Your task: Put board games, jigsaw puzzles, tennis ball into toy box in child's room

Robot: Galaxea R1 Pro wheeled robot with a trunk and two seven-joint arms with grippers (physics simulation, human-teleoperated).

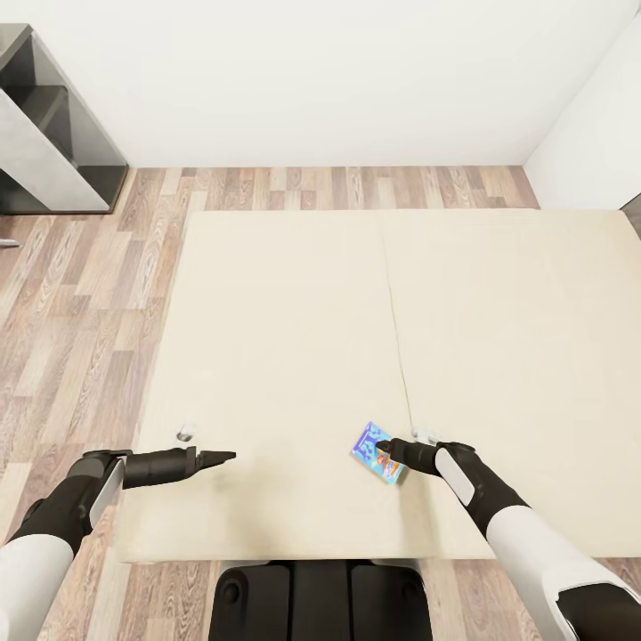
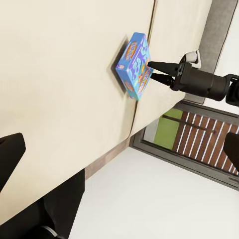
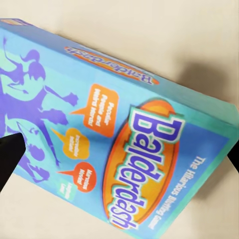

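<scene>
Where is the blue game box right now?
The blue game box lies on the bed, near its front edge, right at the right gripper fingertips.

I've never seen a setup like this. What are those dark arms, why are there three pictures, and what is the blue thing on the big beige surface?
These are computer-rendered pictures from a simulated robot with two arms. The large picture comes from a camera on its head, looking down over both arms. The other two come from cameras near each wrist, looking along that arm's two fingers.

The beige surface is a bed on a wood-plank floor. The blue thing is a board game, a flat box whose lid reads "Balderdash" in the right wrist view.

The right gripper reaches the box, with its fingers open on either side of one edge. The box seems to rest on the bed, not lifted. The left gripper hangs over bare bed and holds nothing; I cannot tell if it is open or shut.
</scene>
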